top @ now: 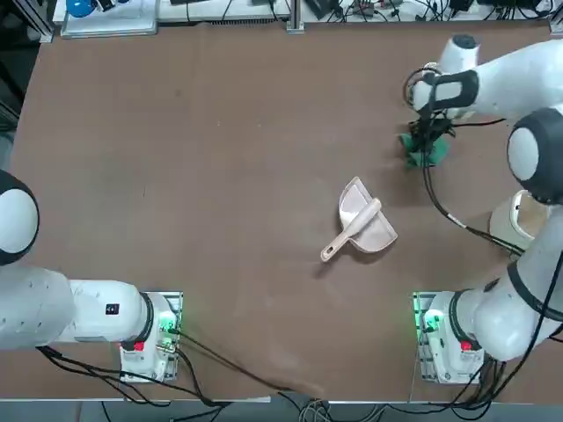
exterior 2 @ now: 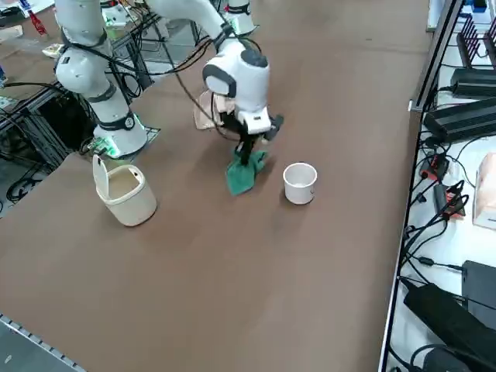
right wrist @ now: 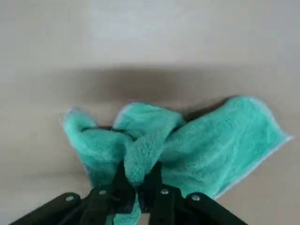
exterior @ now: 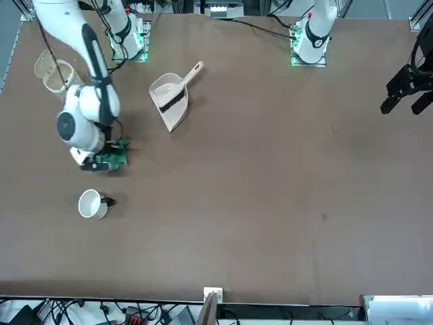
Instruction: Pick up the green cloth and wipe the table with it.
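Observation:
The green cloth (right wrist: 187, 145) is a bunched teal rag pinched between my right gripper's (right wrist: 140, 194) fingers, which are shut on a fold of it. In the right side view the cloth (exterior 2: 243, 175) hangs from the gripper (exterior 2: 248, 153) with its lower end down on the table (exterior 2: 232, 263). From overhead the cloth (top: 426, 151) and gripper (top: 428, 134) sit at the table's (top: 202, 176) far right. The front view has the cloth (exterior: 116, 156) under the gripper (exterior: 108, 160) at its left.
A beige dustpan (top: 361, 224) lies near the table's middle right. A white cup (exterior 2: 300, 183) stands close beside the cloth. A beige jug (exterior 2: 122, 190) stands near the right arm's base.

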Available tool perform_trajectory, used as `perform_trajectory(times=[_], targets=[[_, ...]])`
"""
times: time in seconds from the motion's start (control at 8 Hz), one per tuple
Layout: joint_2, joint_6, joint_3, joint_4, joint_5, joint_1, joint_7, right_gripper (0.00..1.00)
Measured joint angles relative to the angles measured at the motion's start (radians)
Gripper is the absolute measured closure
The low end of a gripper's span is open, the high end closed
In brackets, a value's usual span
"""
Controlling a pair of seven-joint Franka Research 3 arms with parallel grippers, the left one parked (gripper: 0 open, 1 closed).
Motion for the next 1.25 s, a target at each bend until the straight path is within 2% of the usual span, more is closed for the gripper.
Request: perform_trajectory(times=[0.25, 0.38, 0.5, 0.62, 0.88, 1.25], targets=[[-0.011, -0.003, 0.006, 0.005, 0.097, 0.139, 0.163, 0.93], [-0.013, -0.003, 0.007, 0.015, 0.105, 0.199, 0.236, 0.93], [-0.015, -0.004, 0.008, 0.020, 0.106, 0.224, 0.262, 0.93], [-0.016, -0.006, 0.001, 0.020, 0.106, 0.220, 0.250, 0.93], [-0.016, -0.020, -0.042, 0.015, 0.105, 0.162, 0.103, 0.93], [-0.015, -0.073, -0.144, 0.007, 0.089, 0.002, -0.277, 0.93]])
